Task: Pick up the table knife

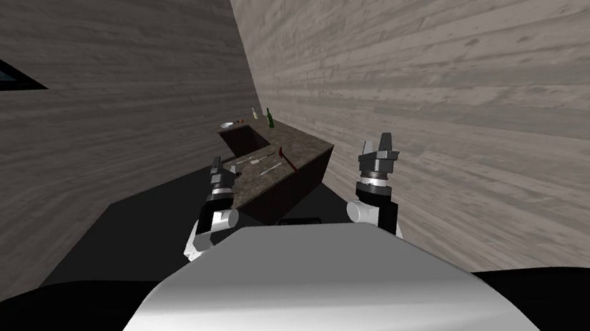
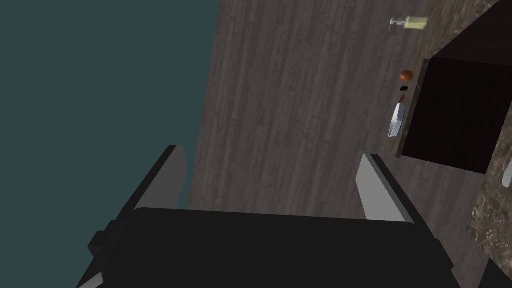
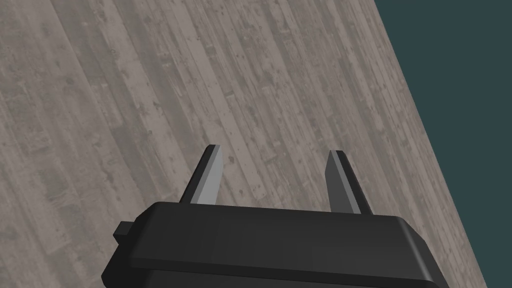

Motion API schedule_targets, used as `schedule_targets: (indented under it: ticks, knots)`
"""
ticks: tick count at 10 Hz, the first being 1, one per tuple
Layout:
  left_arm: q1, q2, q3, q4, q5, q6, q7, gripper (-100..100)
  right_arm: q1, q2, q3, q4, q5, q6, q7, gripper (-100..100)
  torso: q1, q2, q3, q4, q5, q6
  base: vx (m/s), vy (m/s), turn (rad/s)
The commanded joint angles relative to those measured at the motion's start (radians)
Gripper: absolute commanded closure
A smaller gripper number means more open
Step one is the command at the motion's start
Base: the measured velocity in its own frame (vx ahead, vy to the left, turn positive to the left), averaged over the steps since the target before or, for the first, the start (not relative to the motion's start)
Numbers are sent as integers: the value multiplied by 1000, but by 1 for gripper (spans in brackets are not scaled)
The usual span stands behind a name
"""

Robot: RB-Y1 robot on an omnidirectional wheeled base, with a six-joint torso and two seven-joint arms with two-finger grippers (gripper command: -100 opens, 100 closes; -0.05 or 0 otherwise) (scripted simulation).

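Both empty, fingers wide apart: left gripper [image 1: 218, 165] at the counter [image 1: 302, 150] edge, right gripper [image 1: 377, 142] by the wall [image 1: 462, 78]. Knife [image 1: 271, 170], likely that grey sliver flat on the counter, should be light, stiff and slick, so you want to pinch across its handle.

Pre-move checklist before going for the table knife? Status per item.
1. Left gripper fingers open, nothing held: ok.
2. Right gripper fingers open, nothing held: ok.
3. Counter ahead in the head view: ok.
4. Table knife singled out: cannot tell. Pale utensils and a red-handled one lie on the counter, too small to tell apart.
5. A gripper aimed at the utensils: not ok. The left is at the counter's near corner and its wrist view faces the wall; the right is off to the side, facing the wall.
6. Green bottle out of the way: ok, it stands at the far end.
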Motion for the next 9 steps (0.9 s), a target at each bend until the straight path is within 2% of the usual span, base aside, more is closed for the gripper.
schedule_targets:
  ticks: [1,2,3,4,5,6,8,9]
  knots:
    - [-6,10,9,0,17,46,10,-100,0,0,0,0,0,0,0,0,0,0,0,0,0,0,-6,31,-29]
    - [-16,36,29,14,55,74,32,-100,0,0,0,0,0,0,0,0,0,0,0,0,0,0,-7,28,-58]
    - [-16,36,29,14,55,102,32,-100,0,0,0,0,0,0,0,0,0,0,0,0,0,0,-5,23,-35]
    - [-27,62,49,29,94,135,56,-100,0,0,0,0,0,0,0,0,-1,0,0,0,0,0,-3,24,-71]
    - [-27,62,49,29,94,164,56,-100,0,0,0,0,0,0,0,0,0,0,0,0,0,0,0,25,-31]
    - [-37,89,69,44,134,193,81,-100,0,0,0,0,0,0,0,0,-1,0,0,0,0,0,3,24,-63]
    - [-37,89,69,44,134,231,81,-100,0,0,0,0,0,0,0,0,-1,-1,0,0,0,0,0,17,-15]
    - [-46,117,89,61,175,264,107,-100,0,0,0,0,0,0,0,0,-2,0,0,0,0,0,-1,10,-69]
